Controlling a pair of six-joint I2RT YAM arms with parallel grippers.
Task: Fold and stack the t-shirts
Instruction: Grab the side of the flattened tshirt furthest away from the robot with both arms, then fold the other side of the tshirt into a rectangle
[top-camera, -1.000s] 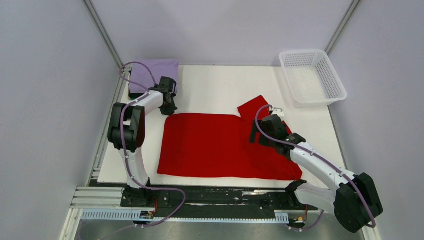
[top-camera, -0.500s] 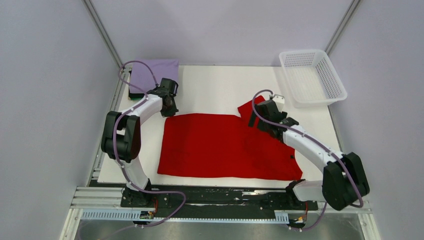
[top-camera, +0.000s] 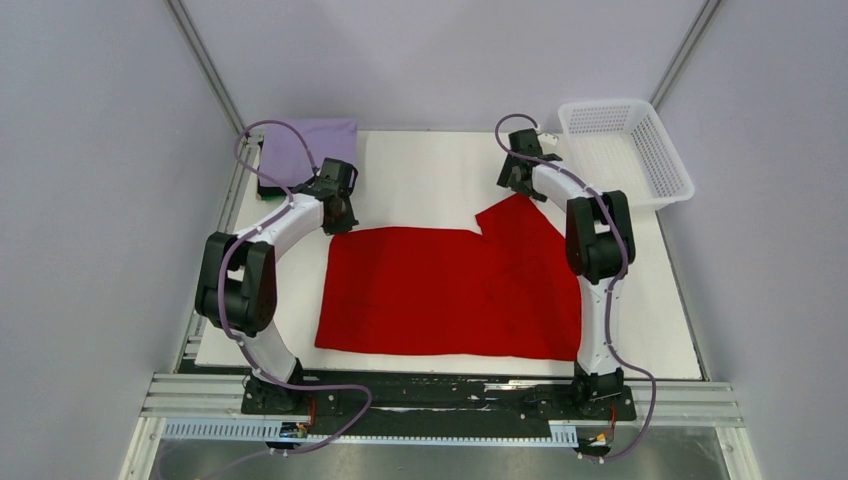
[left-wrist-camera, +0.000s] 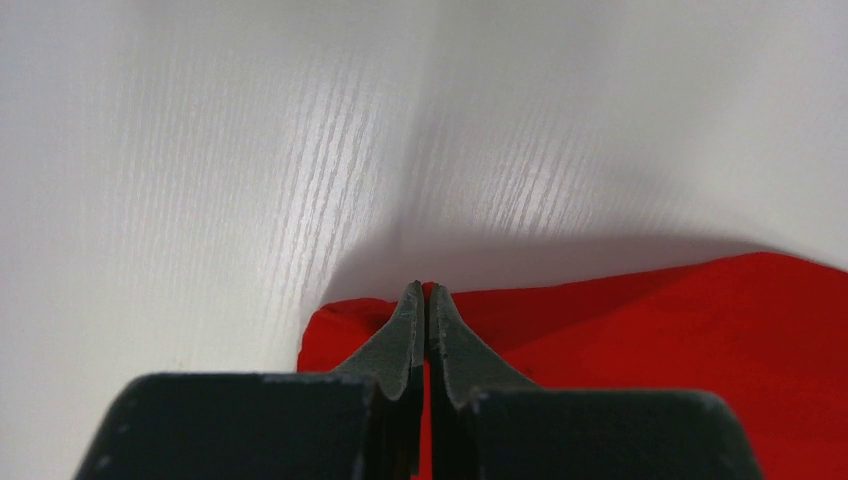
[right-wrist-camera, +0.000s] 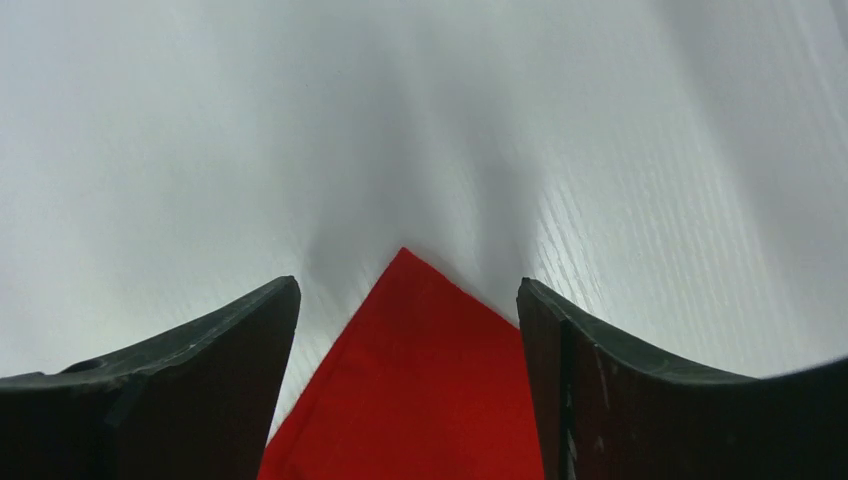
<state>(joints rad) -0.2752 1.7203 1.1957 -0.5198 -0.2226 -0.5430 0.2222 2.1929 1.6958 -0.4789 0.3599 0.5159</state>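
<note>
1. The red t-shirt (top-camera: 450, 290) is lying flat across the middle of the white table (top-camera: 420, 165), with one sleeve pointing toward the far right.
2. My left gripper (left-wrist-camera: 426, 300) is pinching that shirt's far left corner, its jaws pressed together on the cloth.
3. My right gripper (right-wrist-camera: 408, 300) is hanging wide open over the sleeve's tip, gripping nothing. The red point is showing between its fingers.
4. Only the top view is showing the folded lavender t-shirt (top-camera: 305, 150) at the far left corner, a dark cloth edge (top-camera: 264, 189) under it, and the white basket (top-camera: 625, 150) at the far right.
</note>
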